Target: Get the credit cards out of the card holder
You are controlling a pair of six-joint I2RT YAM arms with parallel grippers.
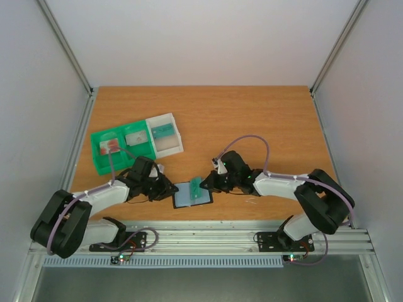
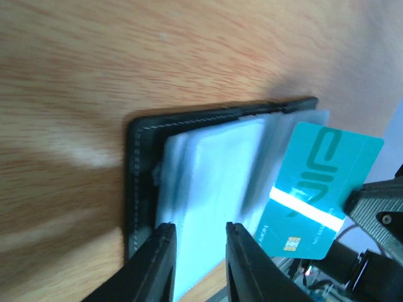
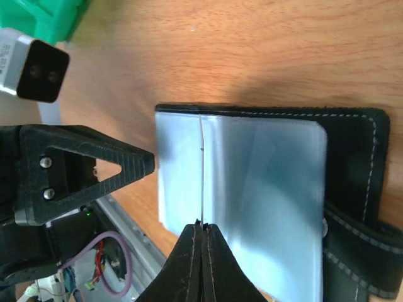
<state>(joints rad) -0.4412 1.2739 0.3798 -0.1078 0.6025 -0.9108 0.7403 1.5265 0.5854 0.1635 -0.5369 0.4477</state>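
Card holder: the flat black bifold card holder (image 1: 186, 199) lies open on the wooden tabletop (image 1: 252, 119) between the two arms, its pale blue-grey pockets facing up.
Right hand: the right hand (image 3: 203, 225) is clamped on a teal plastic credit card (image 2: 321, 182), which stands on edge over the pockets.
Left hand: the left hand (image 2: 200, 229) has its fingers apart at the holder's edge, with a pale pocket showing between them.
Far left: a green compartment tray (image 1: 96, 151) and a clear-white plastic box (image 1: 169, 146) stand side by side.

Left wrist: wallet (image 2: 214, 170) blurred, cut off below. Right wrist: teal card (image 3: 201, 163) shows only its thin edge.
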